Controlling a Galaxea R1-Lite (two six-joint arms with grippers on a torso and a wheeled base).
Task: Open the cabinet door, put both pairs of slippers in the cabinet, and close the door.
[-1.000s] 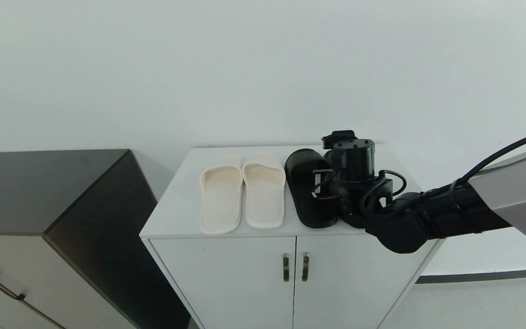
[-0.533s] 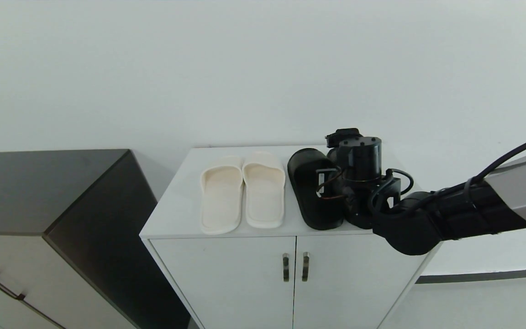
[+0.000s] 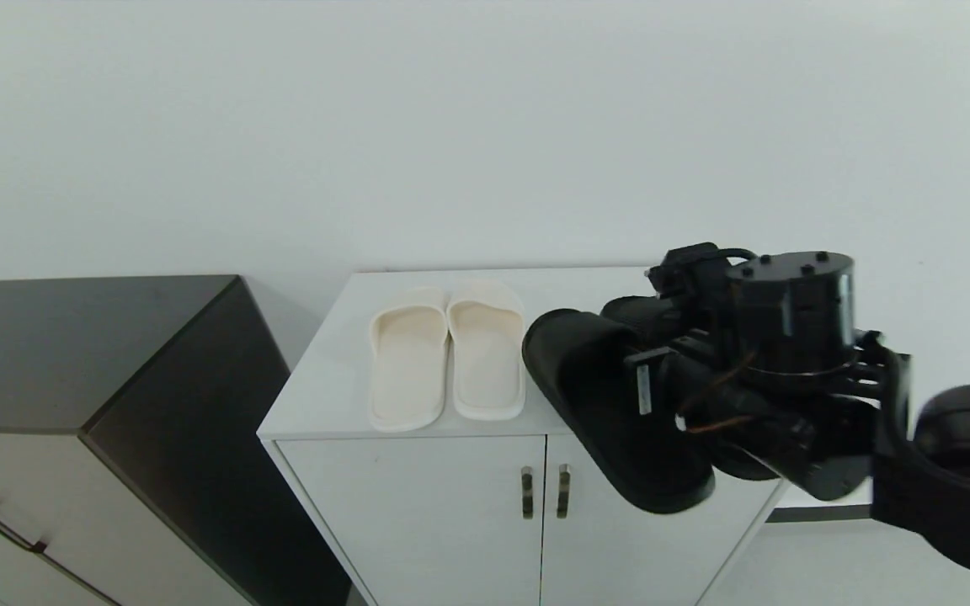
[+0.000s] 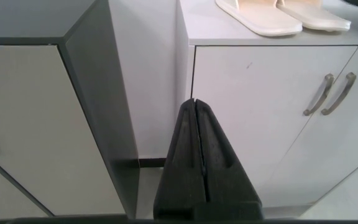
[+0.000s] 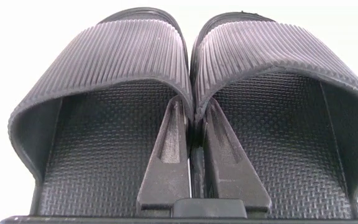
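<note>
My right gripper [image 3: 662,379] is shut on the pair of black slippers [image 3: 611,412], held in the air in front of the white cabinet's right side. In the right wrist view its fingers [image 5: 169,155] pinch the two inner strap walls of the black slippers [image 5: 117,81] together. A pair of white slippers [image 3: 447,353] lies side by side on the cabinet top [image 3: 325,379]. Both cabinet doors [image 3: 418,522] are closed, with two handles [image 3: 527,492] at the middle. My left gripper [image 4: 196,143] is shut on nothing, in front of the cabinets, pointing towards the white cabinet's left edge.
A dark-topped cabinet [image 3: 114,362] stands close to the left of the white one, with a narrow gap between them. A plain white wall [image 3: 485,126] runs behind. Floor shows to the right of the white cabinet.
The right gripper has lifted the black slippers off the cabinet top and drawn them forward and to the right, nearer the head camera. The white slippers have stayed put.
</note>
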